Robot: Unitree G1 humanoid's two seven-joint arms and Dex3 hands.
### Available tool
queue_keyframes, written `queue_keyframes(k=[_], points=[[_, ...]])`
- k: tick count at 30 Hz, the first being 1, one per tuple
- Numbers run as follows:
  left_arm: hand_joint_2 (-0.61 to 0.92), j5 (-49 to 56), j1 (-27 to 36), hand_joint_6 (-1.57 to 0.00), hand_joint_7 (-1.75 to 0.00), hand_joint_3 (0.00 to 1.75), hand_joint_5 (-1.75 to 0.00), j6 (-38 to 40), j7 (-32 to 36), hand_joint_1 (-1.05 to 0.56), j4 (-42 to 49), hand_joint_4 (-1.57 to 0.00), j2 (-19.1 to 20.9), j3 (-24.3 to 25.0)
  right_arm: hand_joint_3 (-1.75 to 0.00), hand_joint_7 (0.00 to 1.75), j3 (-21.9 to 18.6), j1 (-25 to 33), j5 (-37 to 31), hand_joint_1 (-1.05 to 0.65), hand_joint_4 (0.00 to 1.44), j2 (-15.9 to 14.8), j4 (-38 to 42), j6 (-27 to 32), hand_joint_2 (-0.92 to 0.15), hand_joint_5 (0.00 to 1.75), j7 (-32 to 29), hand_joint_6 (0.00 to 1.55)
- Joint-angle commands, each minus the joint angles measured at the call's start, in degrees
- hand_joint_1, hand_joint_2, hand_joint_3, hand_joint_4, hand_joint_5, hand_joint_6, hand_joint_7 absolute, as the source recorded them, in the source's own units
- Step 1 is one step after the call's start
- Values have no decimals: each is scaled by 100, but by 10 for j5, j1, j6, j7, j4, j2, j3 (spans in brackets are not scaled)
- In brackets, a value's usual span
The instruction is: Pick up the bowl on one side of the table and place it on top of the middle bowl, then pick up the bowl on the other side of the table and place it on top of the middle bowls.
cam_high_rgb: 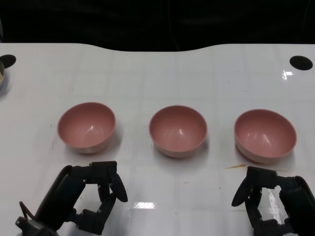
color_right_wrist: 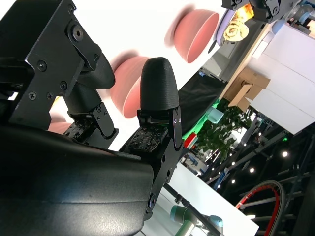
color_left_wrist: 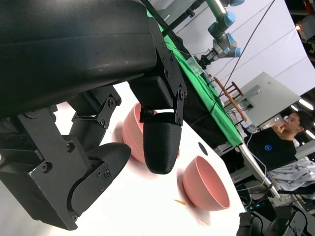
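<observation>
Nothing's getting stacked yet: left bowl (cam_high_rgb: pixel 86 126), middle bowl (cam_high_rgb: pixel 177 130) and right bowl (cam_high_rgb: pixel 265 134) are sitting apart mid-table, while the left hand (cam_high_rgb: pixel 91 196) and right hand (cam_high_rgb: pixel 270 199) are hovering closed and empty by the near edge.

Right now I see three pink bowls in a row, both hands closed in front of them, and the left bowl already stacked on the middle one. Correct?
Not quite. The left bowl is not stacked: the head view shows it alone on the table, apart from the middle bowl. The rest holds: right bowl, left hand and right hand closed.

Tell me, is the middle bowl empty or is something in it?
Empty. The middle bowl stands upright, and the head view shows only its bare pink inside.
</observation>
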Motion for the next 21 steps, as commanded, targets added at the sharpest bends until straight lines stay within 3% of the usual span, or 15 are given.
queue_keyframes(k=[1,15,19,21], points=[[21,3,1,-91,-138,159,-166,-1,5,3,1,-94,9,3,-166,131,-4,0,10,22,92,-3,-1,0,-11,167,1,89],[22,-1,0,-92,-137,159,-164,-9,10,4,8,-95,6,8,-165,132,0,0,10,22,91,-1,1,-1,-13,168,1,88],[22,-2,-3,-89,-132,159,-160,-13,21,6,16,-89,2,15,-165,132,0,0,2,22,91,1,-2,2,-13,168,-3,88],[24,-3,-2,-85,-121,153,-154,-1,24,3,11,-83,2,19,-166,131,-1,0,-5,21,92,2,-3,0,-12,168,-9,88]])
